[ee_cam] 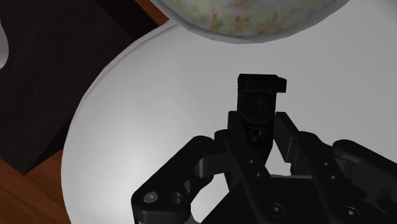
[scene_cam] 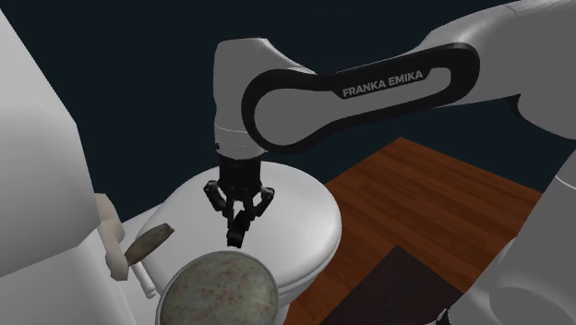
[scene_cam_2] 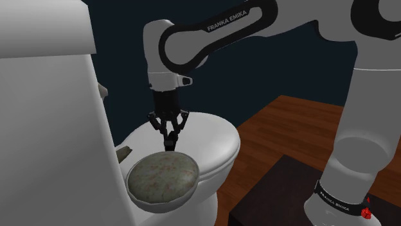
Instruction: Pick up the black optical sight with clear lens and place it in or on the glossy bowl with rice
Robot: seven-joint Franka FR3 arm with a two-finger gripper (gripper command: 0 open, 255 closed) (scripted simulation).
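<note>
The gripper (scene_cam: 239,214) is pinching the black optical sight (scene_cam: 237,234) between its 2 fingers. The sight hangs in the air above the closed white toilet lid (scene_cam: 300,217), touching nothing but the fingers. In the wrist view the sight (ee_cam: 257,102) reaches past the fingertips as a short black block with a wider cap at its far end. The hold is on its upper end, which leaves the far end free to go down first. Its clear lens may face away; the part is too dark for me to tell.

The bowl with rice (scene_cam: 222,291) rests at the lid's edge close to the tank (scene_cam: 37,175), heaped with a speckled grey-green filling. The sight is near the bowl's rim but, as far as the 2 exterior views agree, not yet over the heap. It seems to be held this high so that it clears the rim on the way across. I judge the pick done and the carry under way, with the release not yet due.

The arm's long white link comes in nearly level from the shoulder view's upper right. It then bends sharply at the wrist, so the hand points almost straight down at the lid, in line with the bowl (ee_cam: 242,16) ahead of it.
</note>
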